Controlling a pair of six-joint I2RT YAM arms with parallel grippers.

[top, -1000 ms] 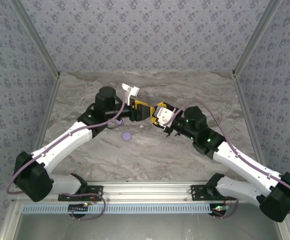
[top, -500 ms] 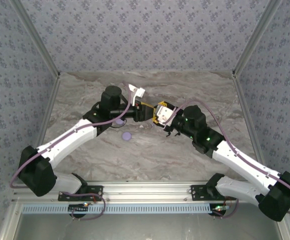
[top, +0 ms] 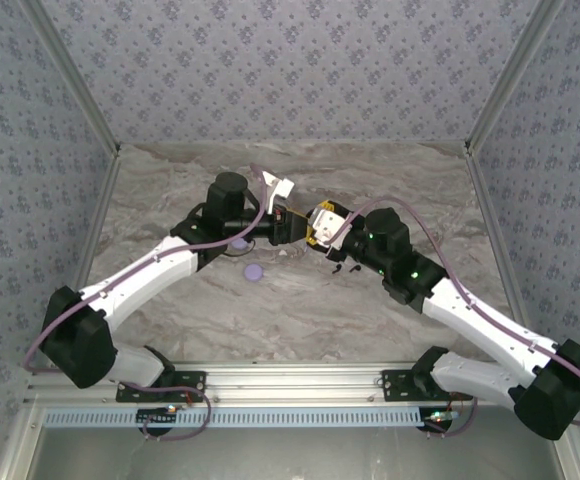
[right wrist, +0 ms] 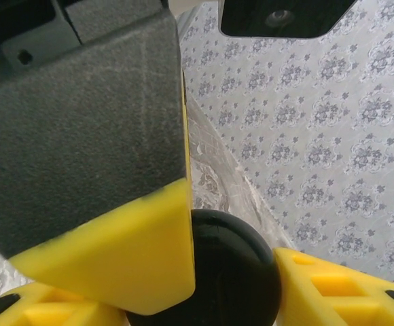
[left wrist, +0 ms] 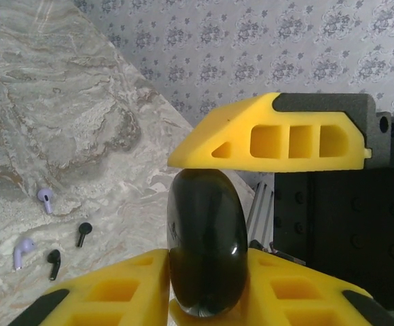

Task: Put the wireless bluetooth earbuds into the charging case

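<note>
A glossy black round charging case hangs in mid-air above the table's middle, held edge-on. My left gripper is shut on it, a yellow finger pressed to each flat side. My right gripper holds the same case across its rim; one of its fingers crosses above the case in the left wrist view. In the top view both grippers meet nose to nose. Two lilac earbuds and two black earbuds lie loose on the marble below.
A lilac round case lies on the marble table in front of the left arm. Patterned walls close in the back and both sides. An aluminium rail runs along the near edge.
The left gripper has closed its fingers on the black case. The right arm has barely shifted.
</note>
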